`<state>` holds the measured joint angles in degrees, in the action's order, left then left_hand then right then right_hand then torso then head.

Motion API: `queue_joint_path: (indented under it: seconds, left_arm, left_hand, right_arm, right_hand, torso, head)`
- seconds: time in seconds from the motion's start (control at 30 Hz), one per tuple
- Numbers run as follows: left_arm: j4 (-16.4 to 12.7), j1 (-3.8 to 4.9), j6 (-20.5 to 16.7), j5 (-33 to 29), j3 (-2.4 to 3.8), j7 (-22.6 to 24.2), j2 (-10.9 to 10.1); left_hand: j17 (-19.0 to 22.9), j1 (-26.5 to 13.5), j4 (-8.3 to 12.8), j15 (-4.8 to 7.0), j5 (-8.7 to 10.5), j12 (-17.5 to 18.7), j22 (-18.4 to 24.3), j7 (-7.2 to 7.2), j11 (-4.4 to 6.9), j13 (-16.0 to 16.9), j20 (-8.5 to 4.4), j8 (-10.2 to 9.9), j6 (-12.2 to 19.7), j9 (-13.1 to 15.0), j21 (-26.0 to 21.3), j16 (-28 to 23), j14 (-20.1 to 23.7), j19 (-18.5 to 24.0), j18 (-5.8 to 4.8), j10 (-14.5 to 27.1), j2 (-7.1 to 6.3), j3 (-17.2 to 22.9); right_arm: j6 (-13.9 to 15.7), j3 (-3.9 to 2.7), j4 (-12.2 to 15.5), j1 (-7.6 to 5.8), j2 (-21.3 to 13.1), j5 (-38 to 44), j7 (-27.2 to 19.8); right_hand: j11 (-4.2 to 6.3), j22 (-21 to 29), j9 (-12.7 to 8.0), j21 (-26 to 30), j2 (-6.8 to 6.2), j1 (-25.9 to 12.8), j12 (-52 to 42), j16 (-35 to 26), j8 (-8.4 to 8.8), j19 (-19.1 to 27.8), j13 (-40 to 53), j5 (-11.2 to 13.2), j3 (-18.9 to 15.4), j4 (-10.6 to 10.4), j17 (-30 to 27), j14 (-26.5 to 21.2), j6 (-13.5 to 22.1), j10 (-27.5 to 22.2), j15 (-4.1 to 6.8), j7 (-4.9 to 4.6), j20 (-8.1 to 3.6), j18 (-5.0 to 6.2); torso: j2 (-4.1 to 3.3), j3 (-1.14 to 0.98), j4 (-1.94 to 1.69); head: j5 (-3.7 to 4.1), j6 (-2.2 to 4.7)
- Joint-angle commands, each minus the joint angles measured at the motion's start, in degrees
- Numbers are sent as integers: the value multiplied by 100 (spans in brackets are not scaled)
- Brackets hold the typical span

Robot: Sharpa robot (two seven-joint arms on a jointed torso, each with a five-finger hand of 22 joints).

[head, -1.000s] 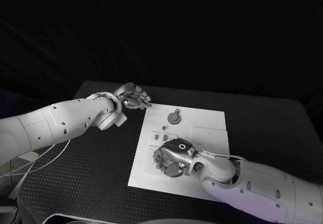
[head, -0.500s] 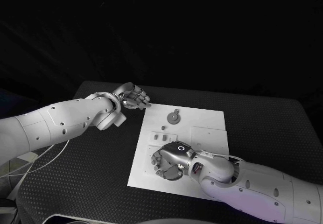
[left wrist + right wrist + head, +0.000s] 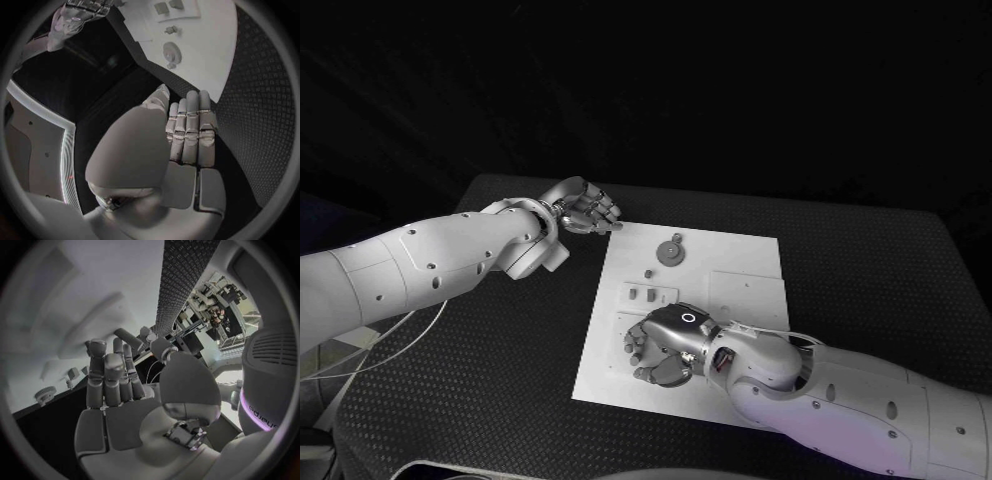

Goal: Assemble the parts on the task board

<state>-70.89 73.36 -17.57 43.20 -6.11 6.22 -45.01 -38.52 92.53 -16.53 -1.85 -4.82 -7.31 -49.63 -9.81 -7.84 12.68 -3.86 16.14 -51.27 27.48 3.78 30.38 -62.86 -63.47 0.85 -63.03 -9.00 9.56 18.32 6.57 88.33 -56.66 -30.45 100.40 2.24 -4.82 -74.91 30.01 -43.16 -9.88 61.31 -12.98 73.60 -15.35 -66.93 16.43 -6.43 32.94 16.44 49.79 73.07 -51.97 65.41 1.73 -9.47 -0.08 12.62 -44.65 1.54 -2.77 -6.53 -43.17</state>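
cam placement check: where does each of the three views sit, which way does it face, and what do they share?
Head view: on the robot's head, looking down at the black table; both white arms enter, left hand off the task board's far left corner, right hand over its near part.
Left wrist view: behind the left hand, facing across the task board.
Right wrist view: behind the right hand, close over the task board.
Shared: both wrist views and the head view show the board; the round part also appears in the left wrist view.
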Motion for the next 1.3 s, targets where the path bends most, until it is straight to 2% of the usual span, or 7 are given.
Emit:
queue_joint_path:
  seconds: [0.03,0.27,0.57,0.83,1.3]
  left_arm:
    - [-12,5,28,5,3,48,4]
    - [-11,4,28,5,3,46,2]
    - [-10,4,43,5,3,41,0]
    - [-6,4,45,5,3,38,1]
    - [-5,4,46,5,2,34,-5]
  left_hand:
    - [-8,-1,2,-1,-20,-33,8,-2,10,-7,7,-32,43,8,28,-32,-24,-31,66,31,53,37]
    - [-12,2,3,-1,-21,-34,9,-2,10,-8,7,-32,42,8,28,-35,-26,-31,66,30,53,38]
    - [-19,4,3,-1,-20,-36,10,-2,11,-9,7,-32,41,9,28,-41,-28,-31,66,30,54,39]
    - [-25,4,3,-1,-20,-38,11,-2,11,-11,7,-32,42,9,28,-46,-30,-31,66,30,54,39]
    - [-35,9,4,0,-20,-40,13,-1,11,-13,7,-31,40,10,29,-55,-32,-32,66,30,53,40]
  right_arm:
    - [51,19,20,24,-16,-12,-12]
    - [277,18,48,31,-53,-10,4]
    - [709,18,64,40,-73,31,183]
    - [808,17,69,44,-81,31,220]
    - [721,17,61,45,-121,-23,202]
  right_hand:
    - [-21,-116,-9,-2,21,24,40,12,31,50,-6,1,-36,-2,6,-15,32,-19,-36,-4,-5,238]
    - [-21,-116,-11,-4,32,45,42,18,28,47,-12,-1,-42,-4,8,-13,29,-13,-35,-3,-5,238]
    - [-19,-116,-15,-13,55,79,42,30,24,29,-21,-4,-45,-18,10,0,22,4,-33,-2,-9,238]
    - [-15,-116,-18,-19,52,63,39,37,18,16,-27,-2,-59,-42,11,10,11,20,-30,0,-7,238]
    - [-12,-113,-22,-18,44,56,40,36,14,14,-34,-5,-63,-57,8,9,5,27,-27,4,-7,238]
  torso:
    - [0,4,-3]
    - [0,6,-6]
    - [-1,6,-3]
    - [-1,4,-3]
    - [0,4,0]
  head:
    - [10,6]
    - [12,9]
    - [13,12]
    - [16,14]
    - [25,8]
